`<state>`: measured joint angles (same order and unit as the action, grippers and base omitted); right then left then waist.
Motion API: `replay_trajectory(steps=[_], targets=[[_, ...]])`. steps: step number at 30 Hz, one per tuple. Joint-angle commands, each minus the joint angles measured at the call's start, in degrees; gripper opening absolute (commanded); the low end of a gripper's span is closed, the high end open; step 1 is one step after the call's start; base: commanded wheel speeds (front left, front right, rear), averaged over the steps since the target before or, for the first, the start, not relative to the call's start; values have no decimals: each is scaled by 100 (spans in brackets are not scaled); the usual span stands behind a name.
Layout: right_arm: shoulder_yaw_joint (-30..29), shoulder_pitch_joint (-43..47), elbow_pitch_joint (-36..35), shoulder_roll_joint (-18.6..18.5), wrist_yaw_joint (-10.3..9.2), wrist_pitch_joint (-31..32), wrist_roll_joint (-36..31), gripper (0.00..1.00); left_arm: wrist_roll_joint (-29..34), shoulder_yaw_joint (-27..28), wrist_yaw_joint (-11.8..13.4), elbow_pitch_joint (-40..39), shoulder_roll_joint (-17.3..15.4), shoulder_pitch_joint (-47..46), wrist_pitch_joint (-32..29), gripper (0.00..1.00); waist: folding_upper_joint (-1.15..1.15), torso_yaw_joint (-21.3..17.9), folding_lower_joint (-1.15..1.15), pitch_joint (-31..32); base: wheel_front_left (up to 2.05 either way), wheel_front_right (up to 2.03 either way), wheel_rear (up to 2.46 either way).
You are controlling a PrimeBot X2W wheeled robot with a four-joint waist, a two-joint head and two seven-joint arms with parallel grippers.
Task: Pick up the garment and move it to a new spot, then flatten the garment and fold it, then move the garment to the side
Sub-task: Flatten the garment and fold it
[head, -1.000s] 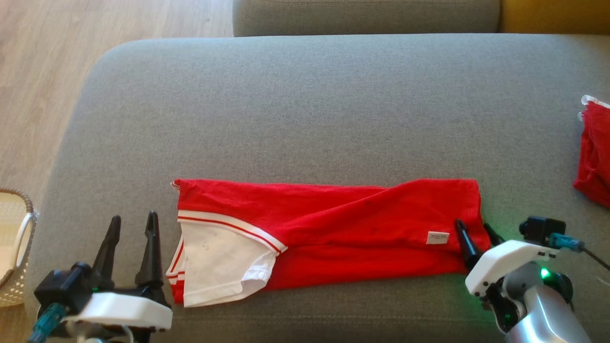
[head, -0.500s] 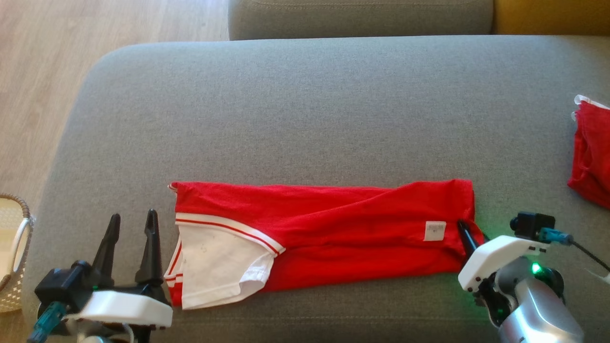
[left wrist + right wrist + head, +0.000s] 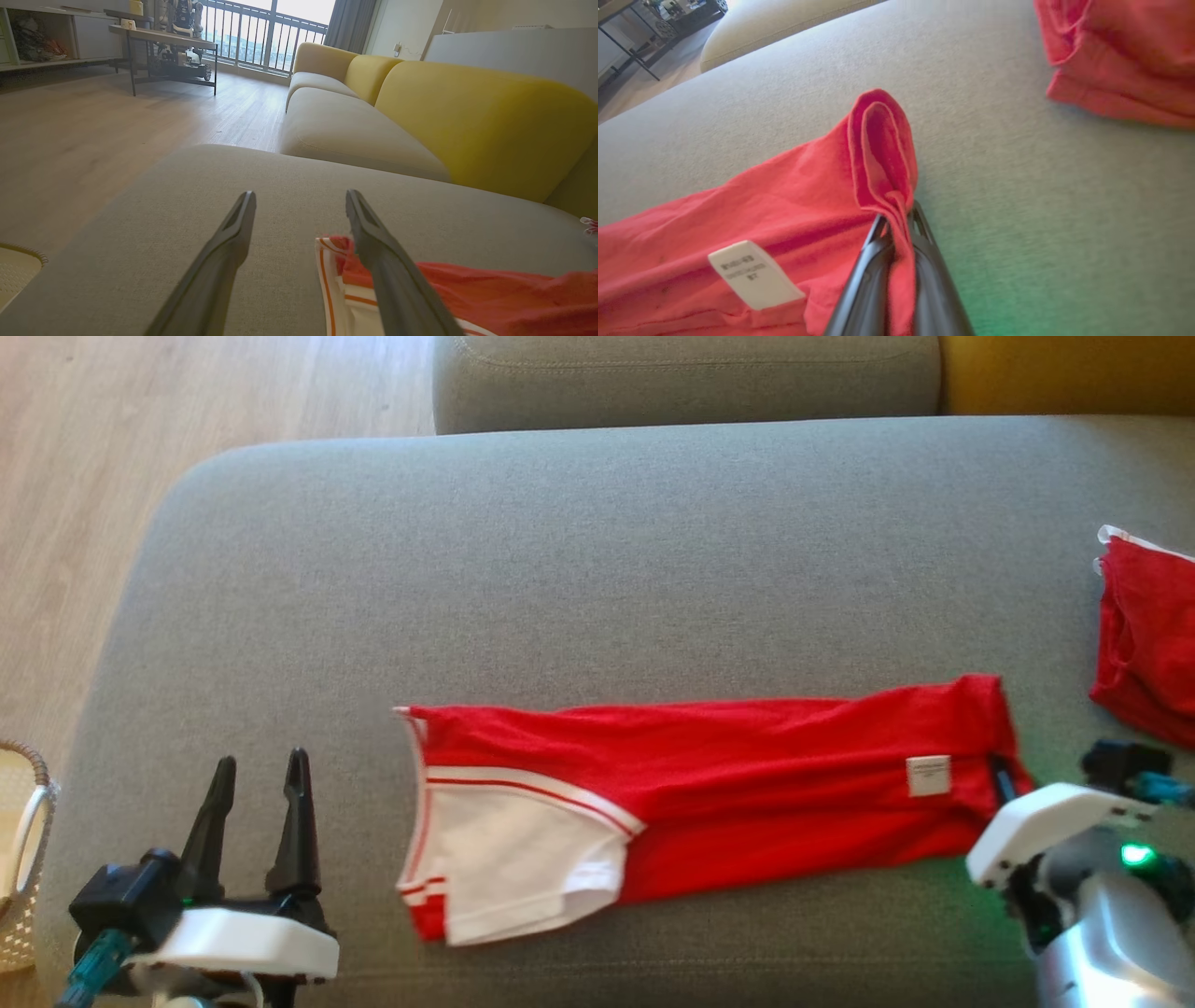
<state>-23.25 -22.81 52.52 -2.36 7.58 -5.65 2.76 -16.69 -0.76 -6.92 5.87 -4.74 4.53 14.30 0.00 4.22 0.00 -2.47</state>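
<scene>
A home living room: a long upholstered sofa (image 3: 336, 135), grey seats and mustard-yellow backrests, pale wood-plank floor (image 3: 93, 126) at nine o'clock, a railed balcony window (image 3: 261, 35) and grey curtain (image 3: 348, 21) at twelve o'clock.

Red garment (image 3: 747, 775), folded lengthwise, on cushion

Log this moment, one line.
right gripper: shut on garment edge | left gripper: open, clear of garment | garment: folded strip on sofa cushion
</scene>
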Motion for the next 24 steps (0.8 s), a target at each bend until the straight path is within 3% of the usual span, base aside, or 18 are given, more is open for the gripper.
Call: replay_trajectory(steps=[1,6,10,20,24], targets=[[-114,-132,-361,-146,-9,67,-229,0,75,223,-18,-203,0,-156,70,100,0,-15,0,12,0,0,0],[-808,22,-1053,-155,-9,427,-998,0,82,248,-26,-203,22,-150,70,100,0,-48,0,47,0,0,0],[-811,50,-1503,-68,-9,714,-1068,0,80,234,-33,-165,53,-173,70,100,0,-56,0,148,0,0,0],[959,384,-2261,-54,-9,1577,817,0,82,254,-41,-68,94,-85,70,100,0,42,0,417,0,0,0],[1290,574,-2742,-53,-9,1954,1344,0,91,292,-43,-71,99,-79,70,100,0,95,0,468,0,0,0]])
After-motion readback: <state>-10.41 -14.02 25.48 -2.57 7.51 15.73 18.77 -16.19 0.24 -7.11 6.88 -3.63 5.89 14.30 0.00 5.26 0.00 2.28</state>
